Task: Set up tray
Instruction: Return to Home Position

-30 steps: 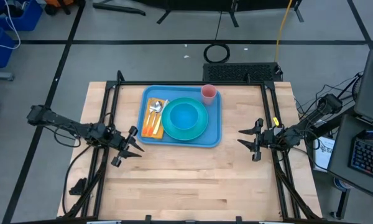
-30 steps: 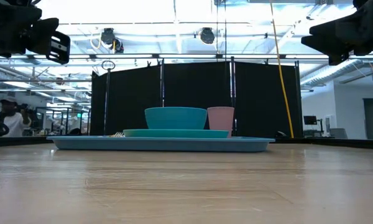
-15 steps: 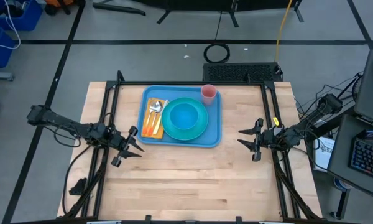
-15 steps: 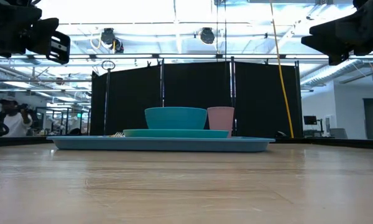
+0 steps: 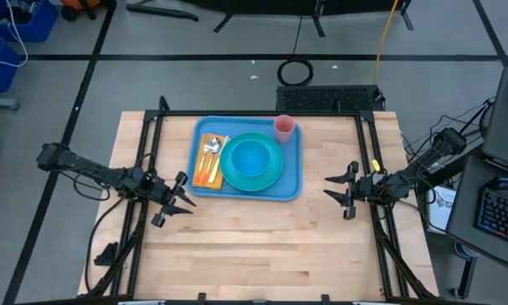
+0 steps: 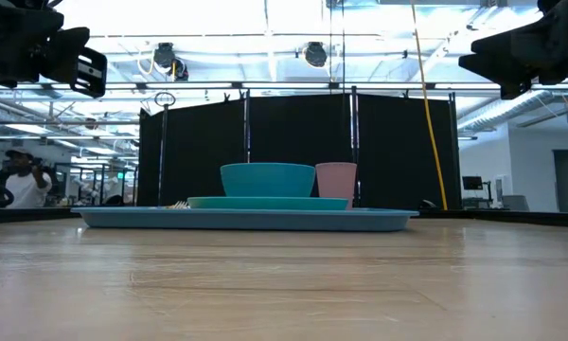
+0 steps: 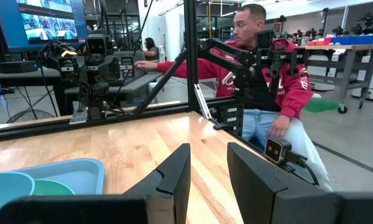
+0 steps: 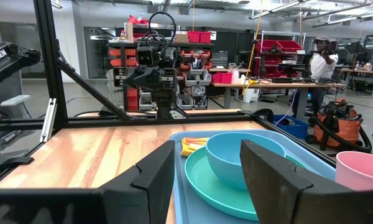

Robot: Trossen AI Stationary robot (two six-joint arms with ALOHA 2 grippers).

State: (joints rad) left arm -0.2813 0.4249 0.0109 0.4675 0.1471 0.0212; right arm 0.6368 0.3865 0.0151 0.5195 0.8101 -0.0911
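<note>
Two dark grippers hovered above the wood-grain table, fingers apart. The left gripper was near the tray's front-left corner. The glossy, round-cornered light-blue tray, mid-table toward the back, held an orange-yellow napkin with cutlery, a round teal plate, a bowl and a pink cup. The right gripper was well right.

Teal bowl, pink cup on tray

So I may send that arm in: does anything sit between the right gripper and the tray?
Nothing visible does. Only bare wooden table separates the open right gripper from the tray.
</note>
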